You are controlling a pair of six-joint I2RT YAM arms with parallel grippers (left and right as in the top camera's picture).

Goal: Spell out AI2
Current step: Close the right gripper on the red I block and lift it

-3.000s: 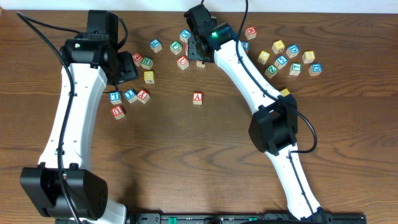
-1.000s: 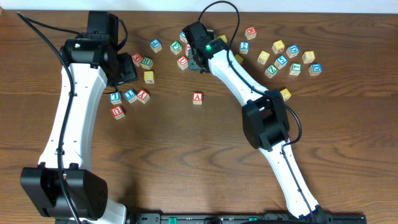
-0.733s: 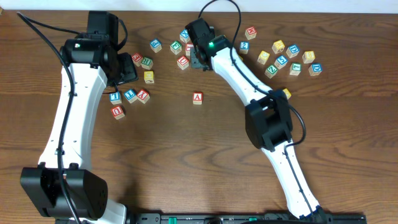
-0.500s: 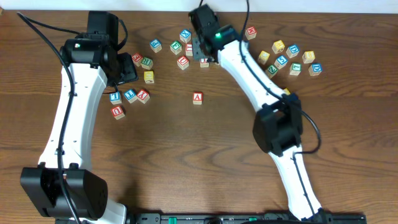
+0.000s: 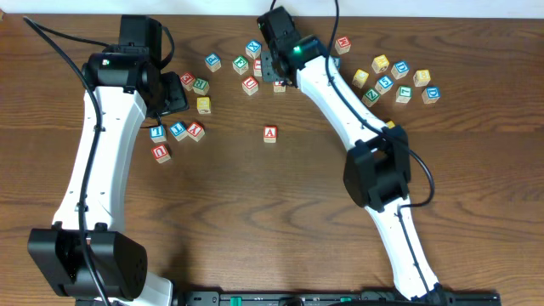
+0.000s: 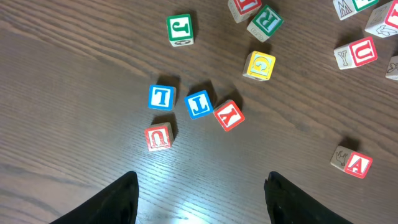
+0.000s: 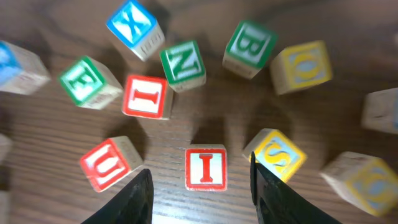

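The A block (image 5: 270, 133), red with a white letter, lies alone mid-table; it also shows in the left wrist view (image 6: 352, 163). A red I block (image 7: 206, 168) lies on the table between the open fingers of my right gripper (image 7: 200, 186), which hovers above it at the back of the table (image 5: 277, 75). A second red I block (image 7: 147, 96) lies just beyond it. My left gripper (image 6: 202, 199) is open and empty above bare wood, near the left group of blocks (image 5: 174, 92). I cannot make out a 2 block.
Round the I block lie a red U (image 7: 111, 163), green N (image 7: 184, 64), green B (image 7: 250, 48) and yellow S (image 7: 280, 155). Blue T (image 6: 161, 97), blue L (image 6: 199, 104), red Y (image 6: 228, 115) and red U (image 6: 158, 137) lie left. More blocks lie back right (image 5: 395, 81).
My right gripper has shifted a little to the right and toward the back over the block cluster. The left arm and the A block have not moved.
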